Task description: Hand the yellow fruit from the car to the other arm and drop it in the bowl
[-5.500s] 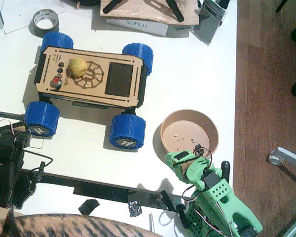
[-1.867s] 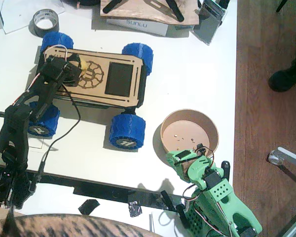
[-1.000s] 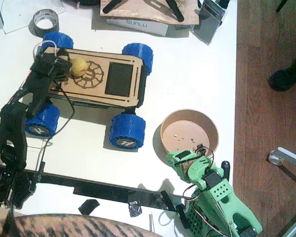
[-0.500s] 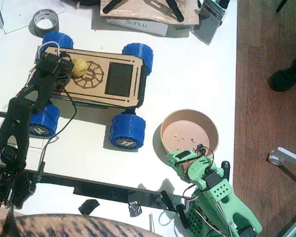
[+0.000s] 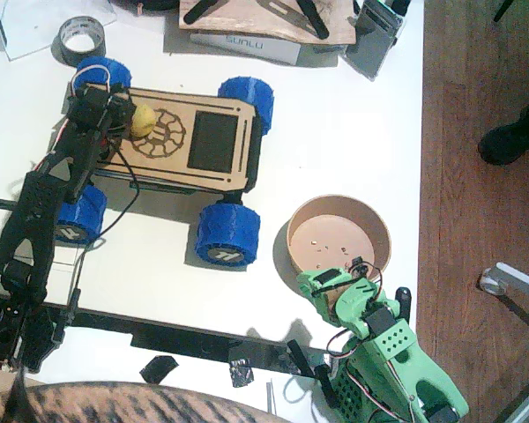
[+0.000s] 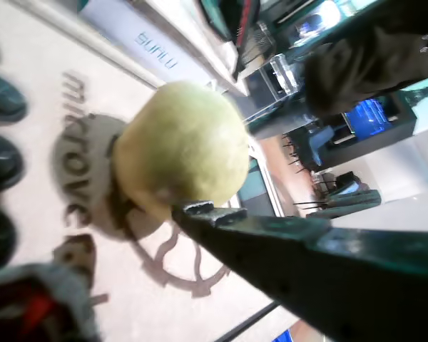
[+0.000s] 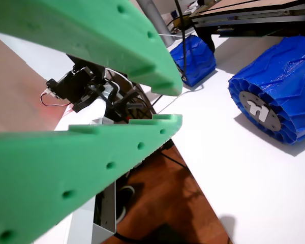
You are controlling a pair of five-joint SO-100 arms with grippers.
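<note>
we're looking down on the white bench (image 5: pixel 335 141), and the black left arm (image 5: pixel 44 203) is stretched far out over the car (image 5: pixel 172 141). its gripper (image 5: pixel 115 115) sits right at the yellow fruit (image 5: pixel 143 121), which rests on the wooden deck by the engraved round pattern. in a wrist view the yellow fruit (image 6: pixel 182 146) fills the middle, one dark jaw edge touching its near side; the other jaw is out of sight, so we cannot tell whether the jaws have closed on it. at the near right the green right arm (image 5: pixel 388 361) waits just beside the bowl (image 5: pixel 339 233), its gripper (image 5: pixel 331 286) at the near rim. in a wrist view the green jaws stand narrowly apart with nothing between them, a blue wheel (image 7: pixel 274 104) beyond.
</note>
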